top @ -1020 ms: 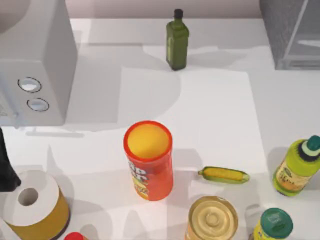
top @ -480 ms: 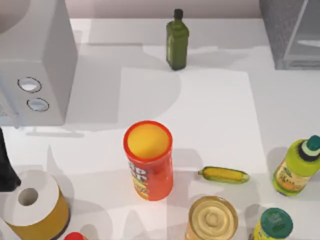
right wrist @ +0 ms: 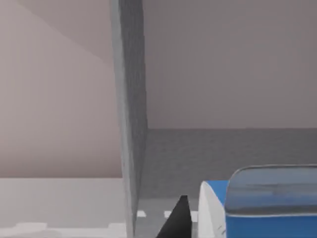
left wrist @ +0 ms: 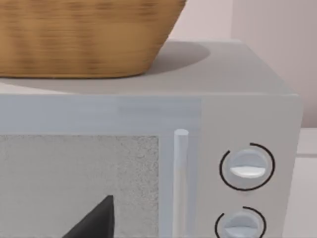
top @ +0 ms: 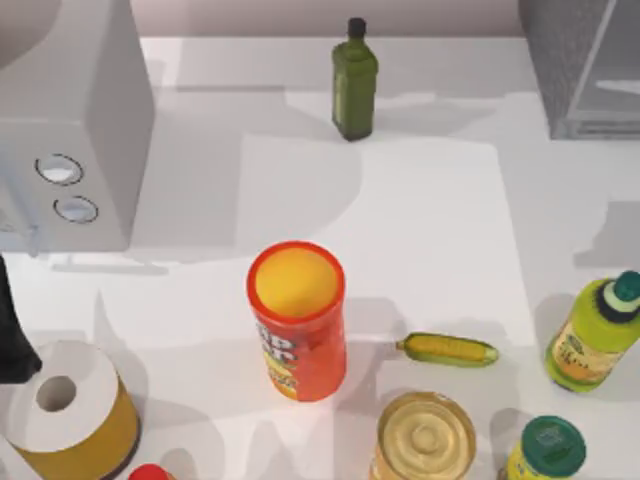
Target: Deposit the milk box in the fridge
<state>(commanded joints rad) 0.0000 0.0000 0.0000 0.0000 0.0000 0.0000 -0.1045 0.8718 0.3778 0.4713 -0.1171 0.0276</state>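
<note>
The milk box (right wrist: 270,208), blue with a white edge, sits close in the right wrist view. One dark finger (right wrist: 177,219) of my right gripper lies against its side, so the gripper appears shut on it. Behind it opens the fridge, with a speckled-grey wall (right wrist: 130,124) and a grey inner floor. In the top view the fridge (top: 580,70) stands at the table's far right corner. My left arm (top: 10,335) stays parked at the left edge, and one dark finger (left wrist: 94,223) shows in front of the microwave.
A light grey microwave (top: 70,120) with two dials stands far left, a basket (left wrist: 84,34) on top. A green bottle (top: 354,80) stands at the back. An orange chip can (top: 297,320), a corn cob (top: 447,349), jars, a paper roll (top: 70,410) and a yellow-green bottle (top: 595,335) crowd the front.
A new shadow has appeared on the table at the right, below the fridge. The objects on the table have not moved.
</note>
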